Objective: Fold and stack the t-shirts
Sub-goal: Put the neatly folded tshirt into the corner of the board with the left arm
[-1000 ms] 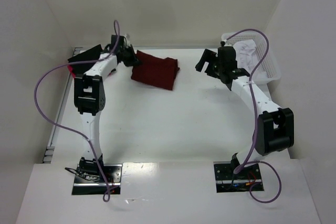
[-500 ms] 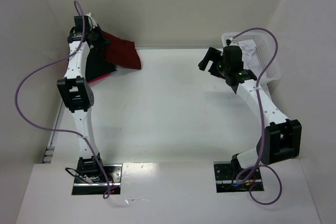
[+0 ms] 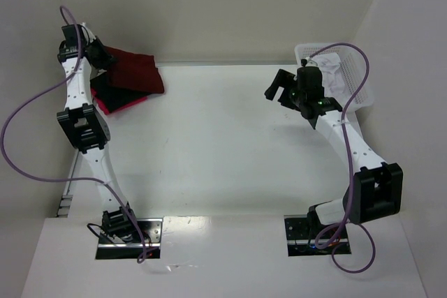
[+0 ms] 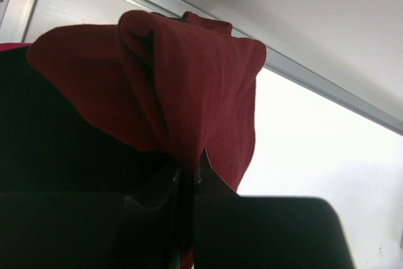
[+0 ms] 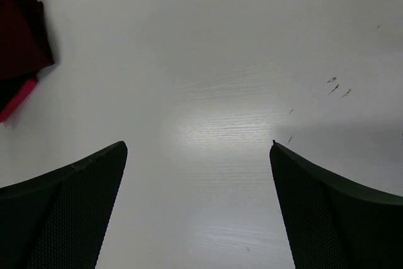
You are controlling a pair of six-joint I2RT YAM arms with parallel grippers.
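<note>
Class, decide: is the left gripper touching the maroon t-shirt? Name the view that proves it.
Touching. In the left wrist view the left gripper is shut on the maroon t-shirt, whose cloth gathers into its pinch.

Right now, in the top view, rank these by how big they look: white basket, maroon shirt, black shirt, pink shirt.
Largest: white basket.
Next: maroon shirt.
Then black shirt, a clear dark patch beneath the maroon one.
Smallest: pink shirt, only a thin edge shows.

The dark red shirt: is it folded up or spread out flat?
Folded. The dark red shirt is a compact bundle, pinched by the left gripper, over the black shirt and pink shirt.
</note>
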